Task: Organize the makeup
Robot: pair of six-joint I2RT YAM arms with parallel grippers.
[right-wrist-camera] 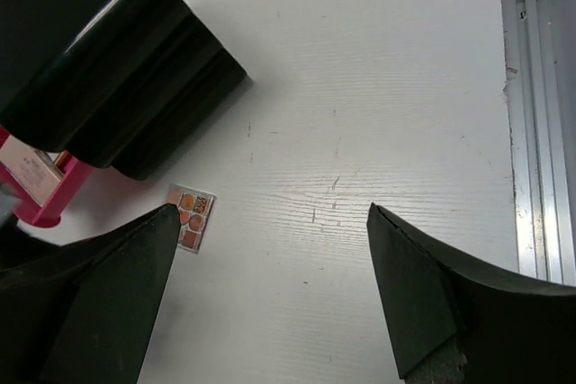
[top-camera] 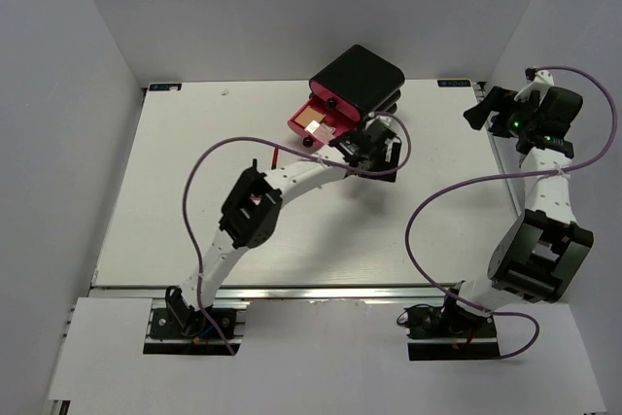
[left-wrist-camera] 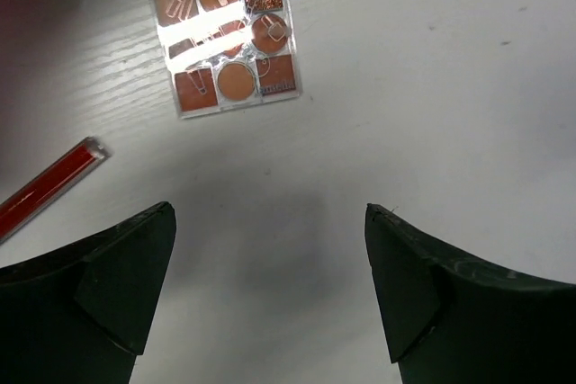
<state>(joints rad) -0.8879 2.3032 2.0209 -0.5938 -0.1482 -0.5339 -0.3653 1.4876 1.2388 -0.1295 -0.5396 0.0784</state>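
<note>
- We find the left gripper (left-wrist-camera: 268, 222) spread wide and empty, low over the desk (top-camera: 194, 191) near its far edge
- The palette (left-wrist-camera: 223, 42) lies flat just ahead of it, with a red pencil (left-wrist-camera: 49, 188) near, beside the black box (top-camera: 358, 77)
- The right gripper (right-wrist-camera: 268, 222) is spread and empty
- We judge the palette pickup is in hand; next: advance, lower, close across its edges
</note>
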